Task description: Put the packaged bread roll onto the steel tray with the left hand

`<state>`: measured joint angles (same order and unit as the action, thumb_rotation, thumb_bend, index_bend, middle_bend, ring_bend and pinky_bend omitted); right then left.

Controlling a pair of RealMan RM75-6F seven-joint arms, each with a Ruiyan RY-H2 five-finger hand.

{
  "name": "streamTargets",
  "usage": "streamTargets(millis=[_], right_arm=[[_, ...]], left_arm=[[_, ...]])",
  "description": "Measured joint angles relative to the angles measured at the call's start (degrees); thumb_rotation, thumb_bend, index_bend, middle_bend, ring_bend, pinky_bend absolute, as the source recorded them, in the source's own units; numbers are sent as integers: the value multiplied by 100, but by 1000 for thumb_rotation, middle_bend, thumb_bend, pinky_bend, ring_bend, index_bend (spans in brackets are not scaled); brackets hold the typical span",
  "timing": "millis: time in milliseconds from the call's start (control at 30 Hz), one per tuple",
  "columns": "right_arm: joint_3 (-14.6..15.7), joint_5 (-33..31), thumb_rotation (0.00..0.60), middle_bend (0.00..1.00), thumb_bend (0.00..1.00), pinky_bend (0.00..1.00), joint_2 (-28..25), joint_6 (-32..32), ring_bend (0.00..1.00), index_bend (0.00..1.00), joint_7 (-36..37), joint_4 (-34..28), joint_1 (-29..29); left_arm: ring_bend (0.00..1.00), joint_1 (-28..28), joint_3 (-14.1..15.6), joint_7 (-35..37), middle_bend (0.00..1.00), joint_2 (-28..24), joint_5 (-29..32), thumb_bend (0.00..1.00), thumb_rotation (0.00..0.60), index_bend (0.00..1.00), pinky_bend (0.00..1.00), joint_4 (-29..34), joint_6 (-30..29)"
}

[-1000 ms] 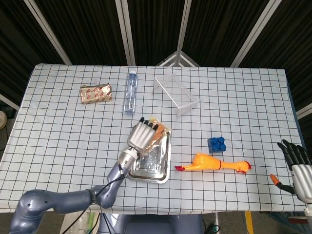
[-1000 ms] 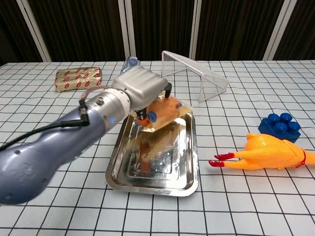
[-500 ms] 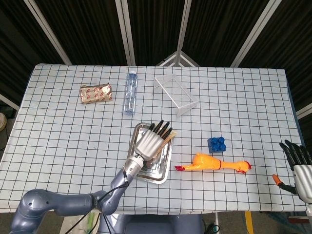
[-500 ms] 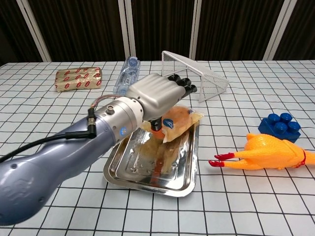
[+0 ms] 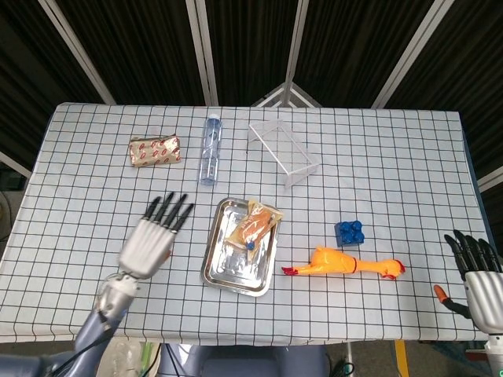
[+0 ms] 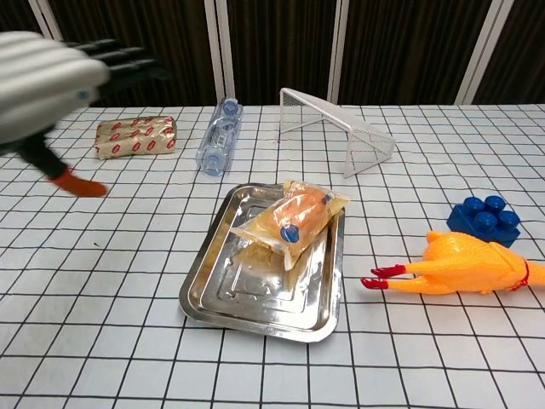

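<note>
The left hand [image 5: 152, 238] floats above the table [image 5: 71, 188], to the left of the steel tray [image 5: 228, 271]. Its fingers [image 5: 169, 210] are spread out and point away from the robot. It holds nothing. In the chest view the left hand [image 6: 43, 81] looks big and blurry in the top left corner.

The packaged bread roll [image 5: 255, 224] lies in the far part of the tray. One end of the bag leans on the tray's far rim. In the chest view the bread roll [image 6: 289, 217] sits a bit tilted, and the near part of the steel tray [image 6: 255, 298] is bare.

The right hand [image 5: 479, 271] is at the table's right edge, well apart from everything. Its fingers are apart and it holds nothing.

Between the left hand and the tray is a strip of bare checked cloth. Further back lie a water bottle [image 5: 210, 148] and a snack pack [image 5: 155, 151]. A wire cage [image 5: 284, 151] stands behind the tray. A rubber chicken [image 5: 346, 264] and a blue block [image 5: 350, 232] lie to the right of the tray.
</note>
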<state>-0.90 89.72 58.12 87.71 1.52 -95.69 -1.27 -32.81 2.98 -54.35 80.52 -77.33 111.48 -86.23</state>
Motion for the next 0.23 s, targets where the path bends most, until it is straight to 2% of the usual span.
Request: streamTargets(millis=[133,233], right_arm=[[34,81,600,0,329,0,50,84,0,0,-157,-38,52],[59,136,600,0,328,0,98,111,0,0,-299,-75,74]], left_arm=[[0,1084,503,905,0,-255,-409,13,600,0,47,-402,-1103],[0,1589,676,1806,0,-318,-467,13,600,0,43,-1109,-1448]])
